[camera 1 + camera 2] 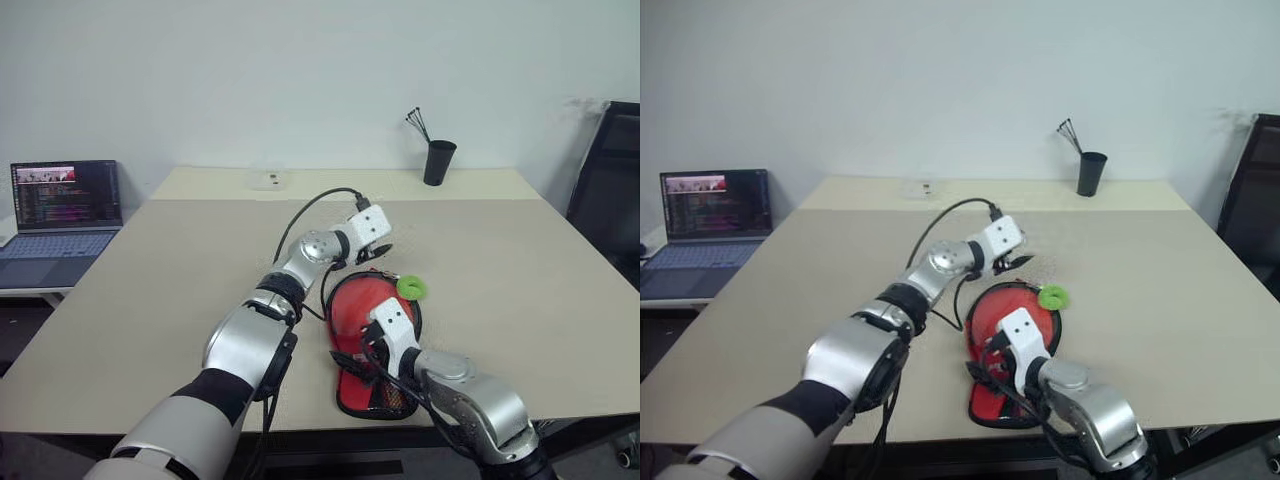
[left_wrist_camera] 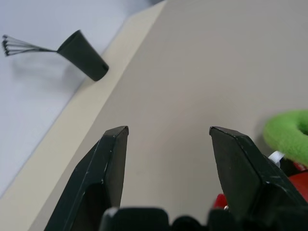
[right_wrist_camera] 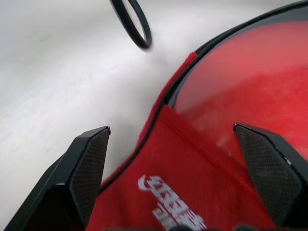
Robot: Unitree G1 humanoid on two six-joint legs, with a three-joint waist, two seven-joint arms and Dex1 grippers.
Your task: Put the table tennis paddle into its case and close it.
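The case (image 1: 352,388) lies flat on the table near its front edge, red side up, with a white logo (image 3: 173,208) and a black mesh pocket. Inside its black zip edge a smooth red round face shows, the table tennis paddle (image 3: 250,91); its handle is hidden. A green ring (image 1: 411,288) lies at the far rim of the case. My left gripper (image 2: 168,131) hangs open and empty just above and beyond that rim, the ring to its right. My right gripper (image 3: 171,128) is open low over the case's logo flap, holding nothing.
A black cup with thin sticks (image 1: 438,162) stands at the back of the table (image 1: 520,260). A small clear box (image 1: 267,180) sits at the back left. There is a laptop (image 1: 62,215) on a side table to the left and a black chair (image 1: 610,190) on the right.
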